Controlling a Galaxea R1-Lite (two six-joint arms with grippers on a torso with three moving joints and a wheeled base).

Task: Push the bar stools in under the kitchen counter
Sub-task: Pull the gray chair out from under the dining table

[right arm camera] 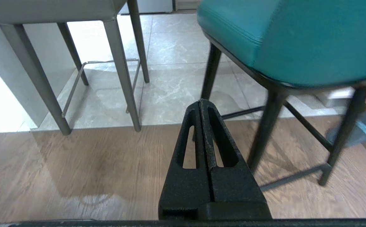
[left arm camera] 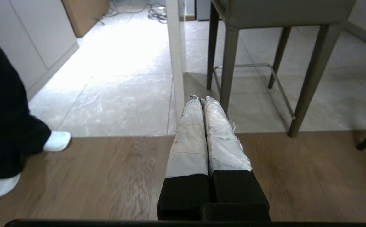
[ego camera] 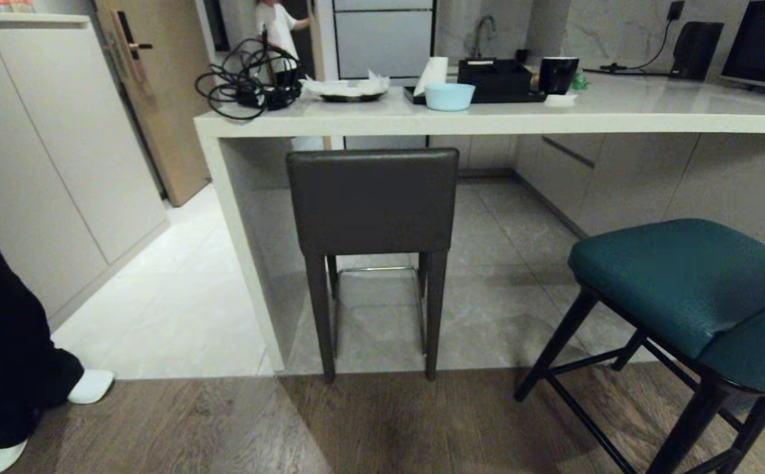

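The dark grey-brown bar stool (ego camera: 372, 201) with a square flat back stands at the left end of the kitchen counter (ego camera: 501, 118), its back just below the slab edge. The teal bar stool (ego camera: 692, 289) stands out on the wood floor at the right, turned at an angle, well clear of the counter. Neither gripper shows in the head view. My left gripper (left arm camera: 201, 100), fingers wrapped in white tape, is shut and empty, low over the floor before the grey-brown stool's legs (left arm camera: 228, 67). My right gripper (right arm camera: 203, 102) is shut and empty, just short of the teal stool (right arm camera: 296, 37).
A person's dark trouser leg and white slippers (ego camera: 89, 385) stand at the left on the wood floor. Another person (ego camera: 277, 29) is in the far doorway. On the counter lie tangled black cables (ego camera: 247, 79), a pale blue bowl (ego camera: 449, 96) and a black tray (ego camera: 494, 79). White cabinets (ego camera: 47, 151) line the left wall.
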